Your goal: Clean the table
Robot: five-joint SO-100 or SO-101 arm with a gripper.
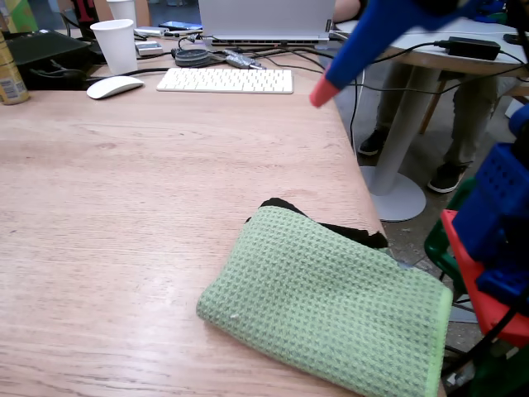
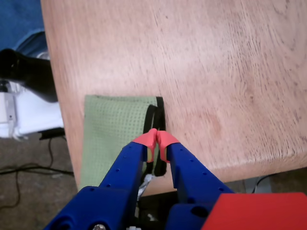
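Wooden table (image 1: 124, 207) fills frame; green cloth (image 1: 331, 310) lower right at its edge — soft, light, probably best pinched at a fold. Gripper (image 2: 157, 139) raised above, jaws closed, empty.

No text, brand, number or sign can be read in either view; the can (image 1: 9, 73) at the upper left of the fixed view bears print too blurred to make out.
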